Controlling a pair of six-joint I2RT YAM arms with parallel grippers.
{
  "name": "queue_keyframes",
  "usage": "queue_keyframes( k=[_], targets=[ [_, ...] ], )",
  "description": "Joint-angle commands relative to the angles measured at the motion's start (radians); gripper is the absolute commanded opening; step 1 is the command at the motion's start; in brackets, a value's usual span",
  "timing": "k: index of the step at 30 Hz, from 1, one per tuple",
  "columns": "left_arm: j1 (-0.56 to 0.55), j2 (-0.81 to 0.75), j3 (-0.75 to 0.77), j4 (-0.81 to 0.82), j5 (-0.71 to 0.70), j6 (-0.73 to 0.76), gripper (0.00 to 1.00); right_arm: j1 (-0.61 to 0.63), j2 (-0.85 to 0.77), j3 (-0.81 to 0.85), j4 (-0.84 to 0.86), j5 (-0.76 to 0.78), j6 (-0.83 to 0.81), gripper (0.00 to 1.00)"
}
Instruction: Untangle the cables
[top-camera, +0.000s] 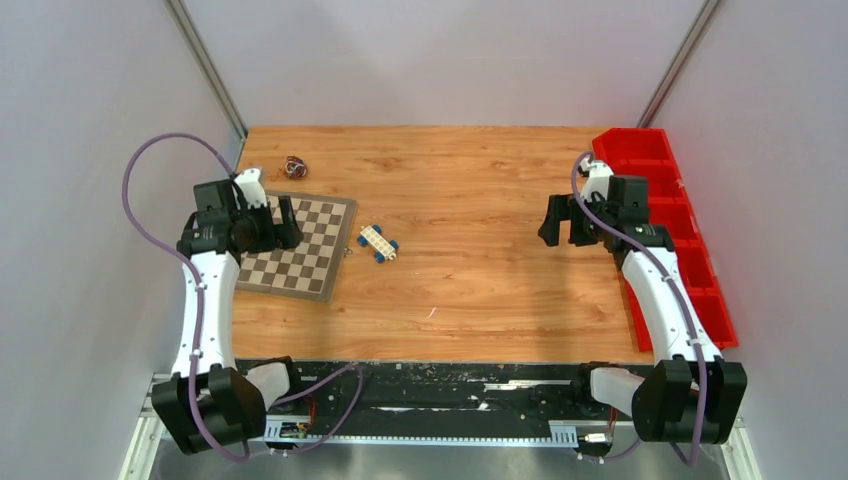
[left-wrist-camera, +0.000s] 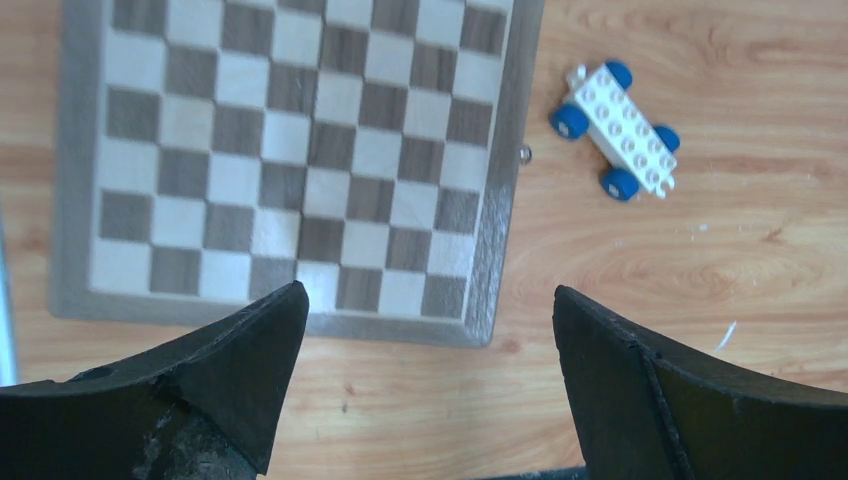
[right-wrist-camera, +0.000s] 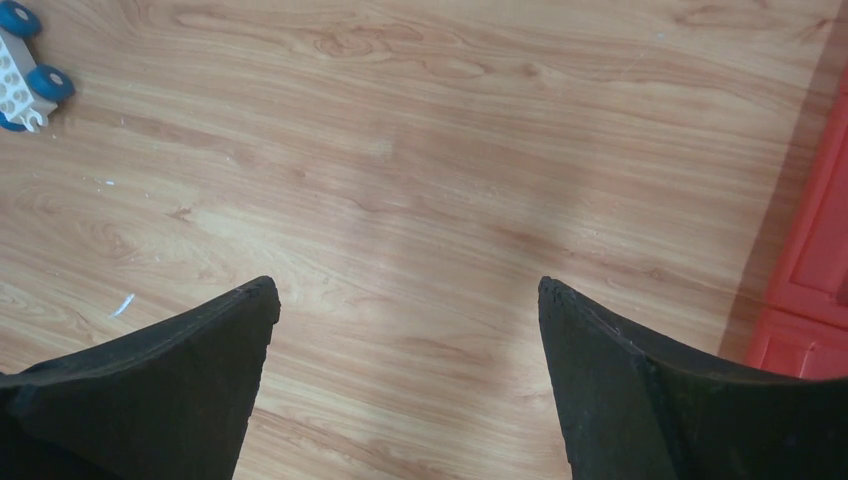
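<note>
The cables (top-camera: 294, 167) lie as a small dark knot with orange-red and purple strands on the wooden table, at the far left, just beyond the chessboard. They show only in the top view. My left gripper (top-camera: 288, 232) hangs over the chessboard, near of the knot, open and empty; in the left wrist view (left-wrist-camera: 428, 300) its jaws stand wide apart over the board's edge. My right gripper (top-camera: 562, 222) is open and empty over bare wood at the right; the right wrist view (right-wrist-camera: 405, 295) shows only table between its jaws.
A chessboard (top-camera: 325, 262) lies flat at the left, also in the left wrist view (left-wrist-camera: 300, 150). A white toy car with blue wheels (top-camera: 379, 243) sits beside it, seen too in the left wrist view (left-wrist-camera: 617, 131). Red bins (top-camera: 700, 270) line the right edge.
</note>
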Motion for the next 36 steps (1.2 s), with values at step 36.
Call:
queue_keyframes(
  k=[36],
  targets=[
    [-0.026,1.452,1.312,0.096,0.124,-0.032,0.62,-0.005,0.294,0.281,-0.058,-0.146,-0.082,1.00]
  ],
)
